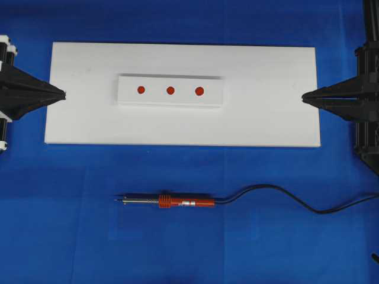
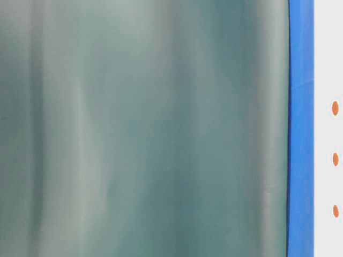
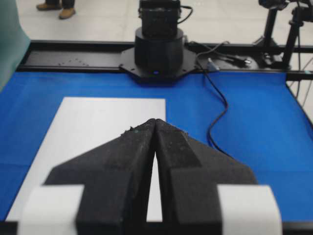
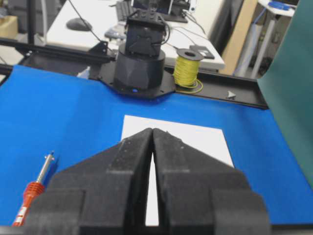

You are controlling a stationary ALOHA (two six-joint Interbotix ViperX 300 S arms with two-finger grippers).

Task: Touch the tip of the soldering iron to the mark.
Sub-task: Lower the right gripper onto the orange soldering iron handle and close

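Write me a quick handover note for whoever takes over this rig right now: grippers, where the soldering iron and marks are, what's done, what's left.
Left gripper: shut, empty, at the white board's left edge.
Right gripper: shut, empty, at its right edge.
Soldering iron: flat on the blue cloth below the board, tip pointing left, cord trailing right.
Three red marks: in a row on the raised white strip.
Done: nothing.
Left: pick up the iron, touch tip to mark.

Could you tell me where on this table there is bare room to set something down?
The white board is bare on either side of the raised strip with three red marks, up to the left gripper and right gripper. The blue cloth is bare left of the soldering iron; its cord crosses the right.
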